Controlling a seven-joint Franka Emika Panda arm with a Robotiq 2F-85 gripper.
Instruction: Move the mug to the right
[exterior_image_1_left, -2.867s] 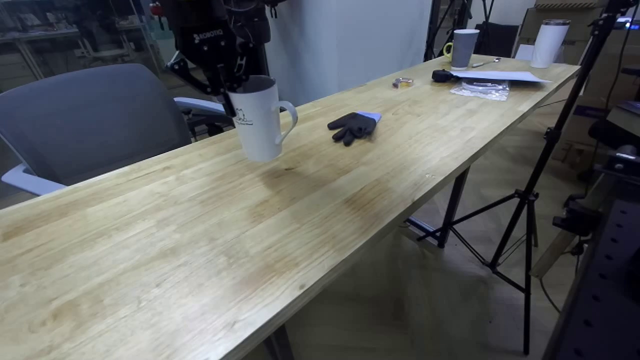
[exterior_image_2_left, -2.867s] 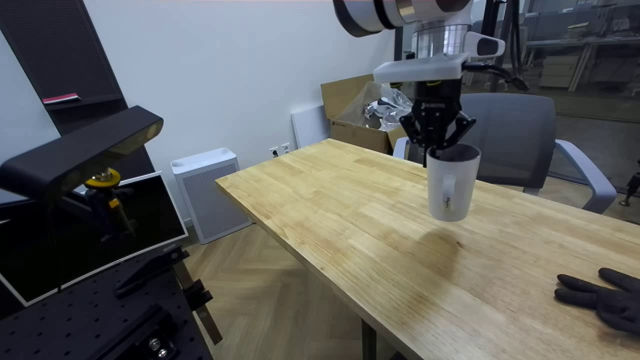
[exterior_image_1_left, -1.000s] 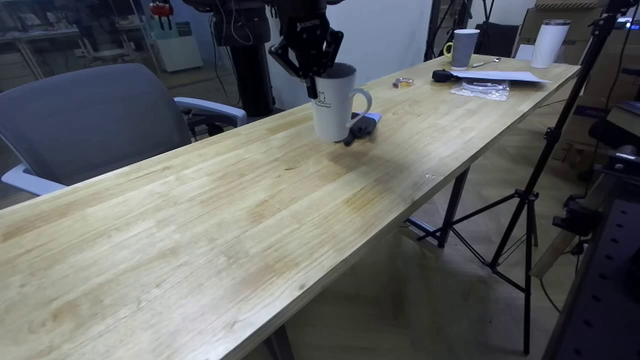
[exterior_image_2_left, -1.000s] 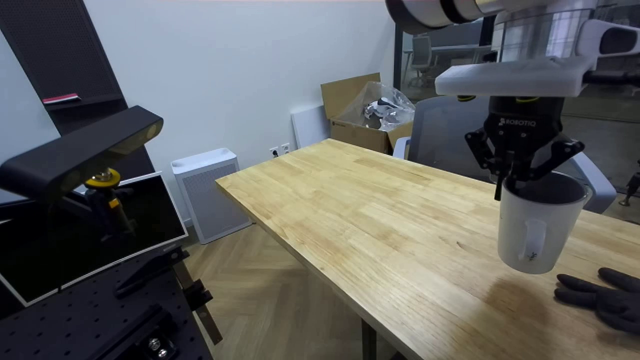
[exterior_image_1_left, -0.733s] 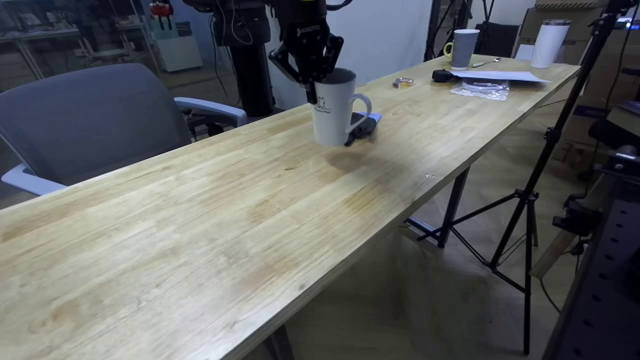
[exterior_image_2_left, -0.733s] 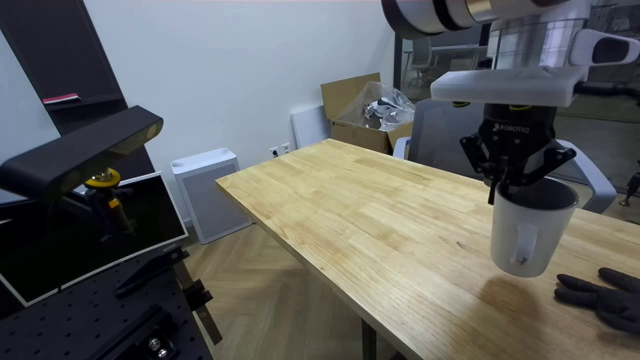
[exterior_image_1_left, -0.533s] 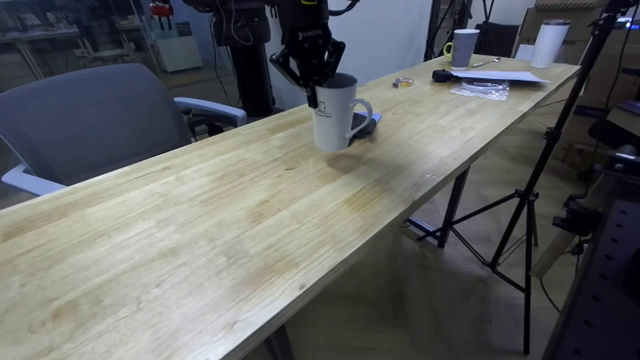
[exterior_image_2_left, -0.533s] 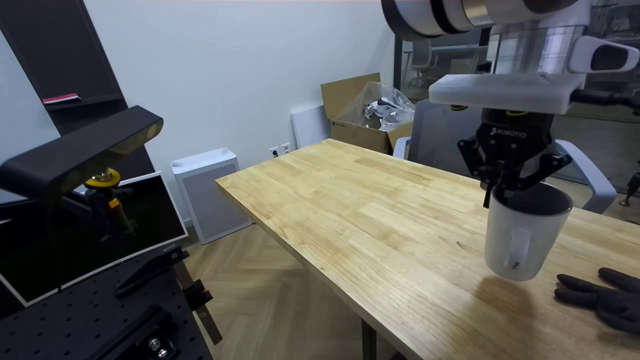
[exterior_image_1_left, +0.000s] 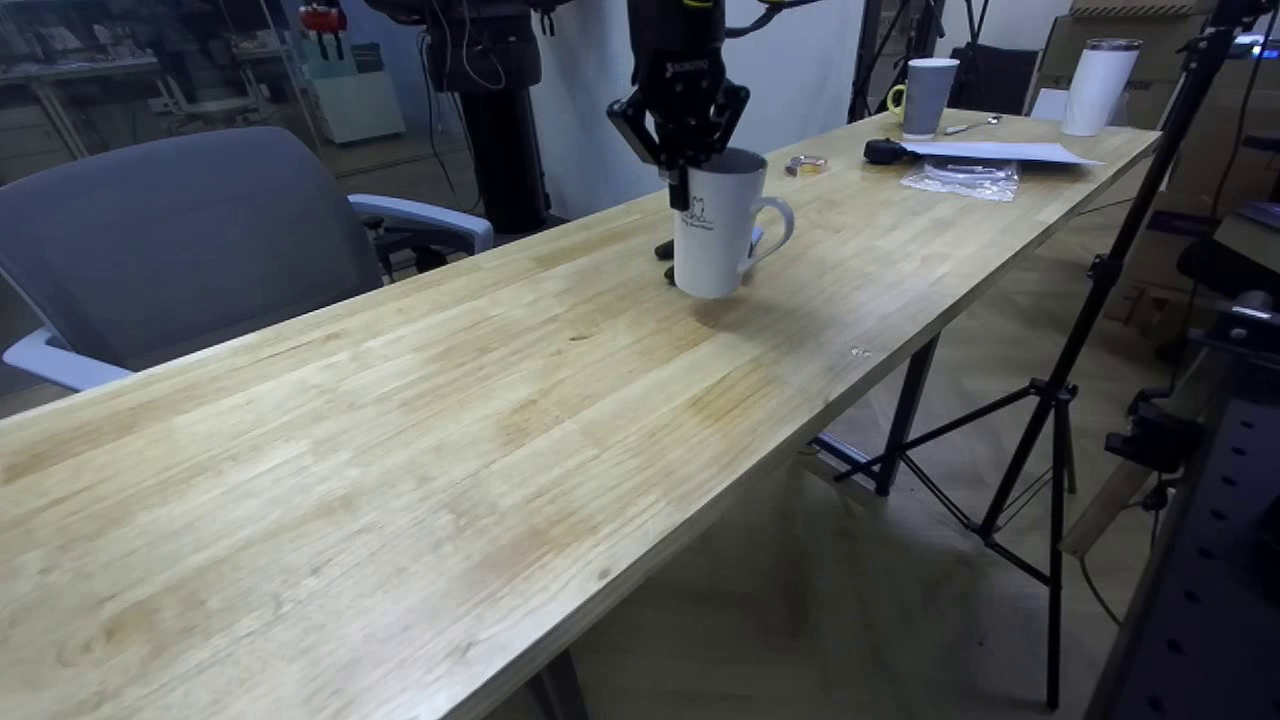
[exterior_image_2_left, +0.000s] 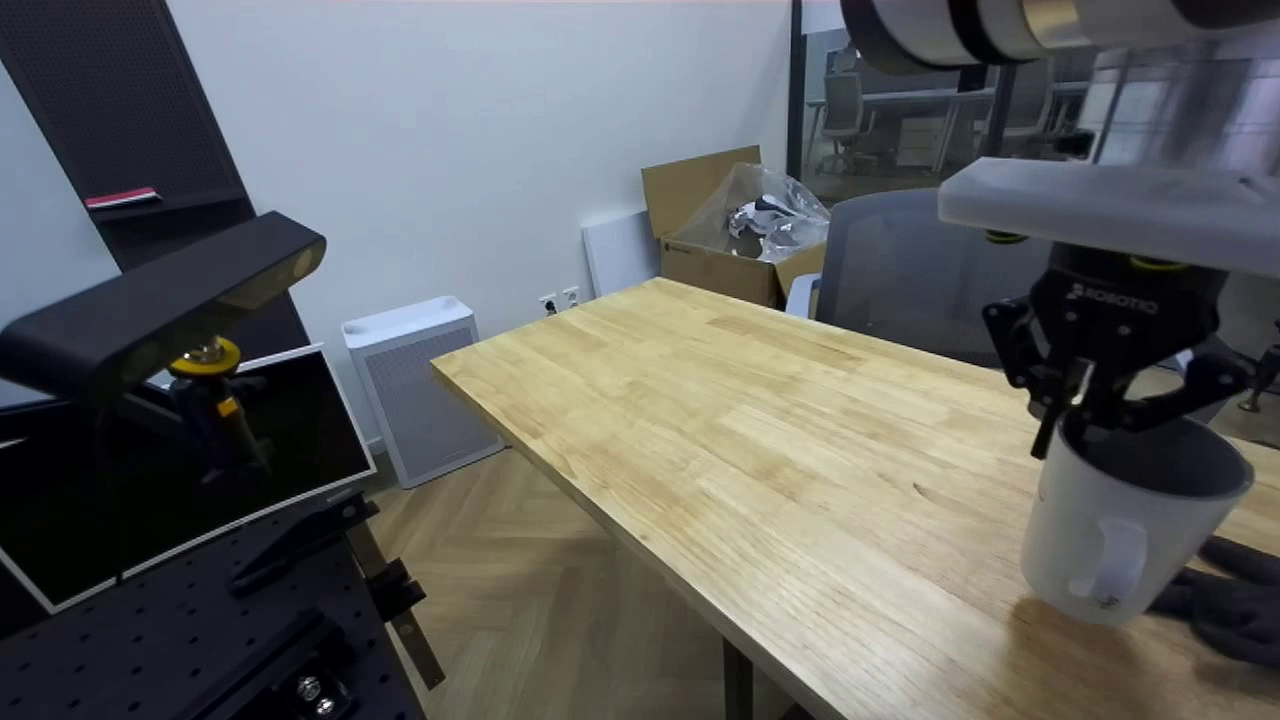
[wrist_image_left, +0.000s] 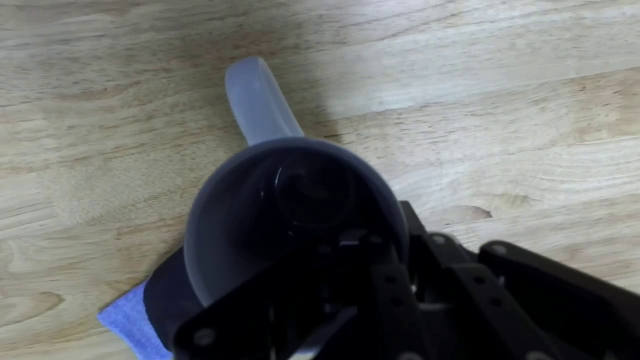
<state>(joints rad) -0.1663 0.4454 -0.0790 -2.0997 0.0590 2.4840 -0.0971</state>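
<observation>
The white mug (exterior_image_1_left: 712, 240) has a dark inside, a small dark logo and a loop handle. It hangs nearly upright, low above the wooden table, with its shadow close under the base. It also shows in an exterior view (exterior_image_2_left: 1070, 545) and in the wrist view (wrist_image_left: 295, 195). My gripper (exterior_image_1_left: 690, 182) is shut on the mug's rim, one finger inside and one outside, on the side away from the handle. The fingers also show in an exterior view (exterior_image_2_left: 1055, 425) and in the wrist view (wrist_image_left: 400, 245); the inner fingertip is hard to make out in the dark mug.
A black glove (exterior_image_2_left: 1225, 605) with a blue cuff (wrist_image_left: 131, 320) lies by the mug, partly hidden behind it. A small wrapped item (exterior_image_1_left: 806, 166), a plastic bag (exterior_image_1_left: 965, 180), paper (exterior_image_1_left: 1000, 151), a grey cup (exterior_image_1_left: 928, 100) and a white tumbler (exterior_image_1_left: 1100, 90) stand farther along the table (exterior_image_1_left: 400, 480).
The gripper has carried the mug to the right in both exterior views, from left of the glove to beside it. Over the last second the mug has also sunk closer to the table.
</observation>
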